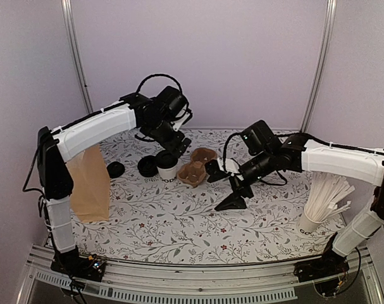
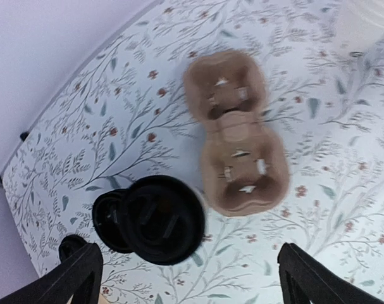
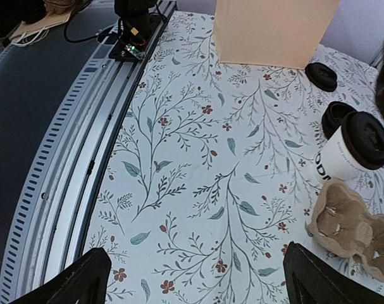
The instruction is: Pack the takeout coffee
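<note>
The takeout coffee (image 1: 167, 166), a white cup with black lettering and a black lid, stands upright on the table just left of a brown two-cup pulp carrier (image 1: 198, 168). My left gripper (image 1: 173, 147) hovers above it, open and empty. In the left wrist view the lidded cup (image 2: 161, 218) lies below between the fingers (image 2: 71, 278), beside the carrier (image 2: 239, 142). My right gripper (image 1: 224, 187) is open and empty, high over the table right of the carrier. The right wrist view shows the cup (image 3: 350, 149) and the carrier (image 3: 350, 228) at the far right.
A brown paper bag (image 1: 89, 183) stands at the left. Loose black lids (image 1: 116, 169) (image 1: 147, 166) lie left of the cup. A lidless white cup (image 1: 231, 166) sits behind my right gripper. A cup of white sticks (image 1: 324, 202) stands at the right.
</note>
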`<state>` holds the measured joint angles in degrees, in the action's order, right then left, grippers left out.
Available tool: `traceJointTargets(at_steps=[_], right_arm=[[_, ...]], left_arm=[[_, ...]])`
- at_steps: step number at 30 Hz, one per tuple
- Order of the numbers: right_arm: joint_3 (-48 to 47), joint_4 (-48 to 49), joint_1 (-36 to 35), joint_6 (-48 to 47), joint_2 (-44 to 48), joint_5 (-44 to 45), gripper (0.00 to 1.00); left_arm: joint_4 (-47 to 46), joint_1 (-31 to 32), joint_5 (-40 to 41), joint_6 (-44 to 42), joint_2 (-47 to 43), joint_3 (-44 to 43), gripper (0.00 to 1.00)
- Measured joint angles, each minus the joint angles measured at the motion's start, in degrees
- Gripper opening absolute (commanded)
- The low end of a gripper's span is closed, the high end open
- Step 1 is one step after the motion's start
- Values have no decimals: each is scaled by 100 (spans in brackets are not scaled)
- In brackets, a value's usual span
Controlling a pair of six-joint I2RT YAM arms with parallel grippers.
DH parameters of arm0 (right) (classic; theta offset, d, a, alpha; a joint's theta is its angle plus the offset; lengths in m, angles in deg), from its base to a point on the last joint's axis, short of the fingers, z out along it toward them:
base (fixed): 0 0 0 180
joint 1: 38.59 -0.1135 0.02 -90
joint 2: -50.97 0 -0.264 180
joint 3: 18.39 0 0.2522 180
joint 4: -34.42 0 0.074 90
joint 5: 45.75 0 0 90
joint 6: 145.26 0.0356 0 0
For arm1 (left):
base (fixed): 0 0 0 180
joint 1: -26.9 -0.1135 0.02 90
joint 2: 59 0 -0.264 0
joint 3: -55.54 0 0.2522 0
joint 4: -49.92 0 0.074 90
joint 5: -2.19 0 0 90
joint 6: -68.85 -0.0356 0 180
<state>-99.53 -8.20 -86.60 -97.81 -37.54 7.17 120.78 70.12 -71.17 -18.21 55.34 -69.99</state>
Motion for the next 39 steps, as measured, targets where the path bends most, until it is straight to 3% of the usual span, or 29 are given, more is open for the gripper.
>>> traceJointTargets(at_steps=[6,9,15,24,39], right_arm=[[-1036,-540,170,162,1047,332,99],[-1174,-431,461,380,1773,518,99],[-509,140,2048,879,2677,1145,99],[59,404,2479,1246,2780,1856,99],[59,501,2479,1322,2769,1639,99]], left_arm=[[-444,1198,76,199,-256,68,91],[-610,1213,-15,437,35,55,92],[-693,1049,-313,940,1182,-313,94],[-691,850,-721,1307,2223,-688,93],[-1005,822,-1633,1019,2262,-483,90]])
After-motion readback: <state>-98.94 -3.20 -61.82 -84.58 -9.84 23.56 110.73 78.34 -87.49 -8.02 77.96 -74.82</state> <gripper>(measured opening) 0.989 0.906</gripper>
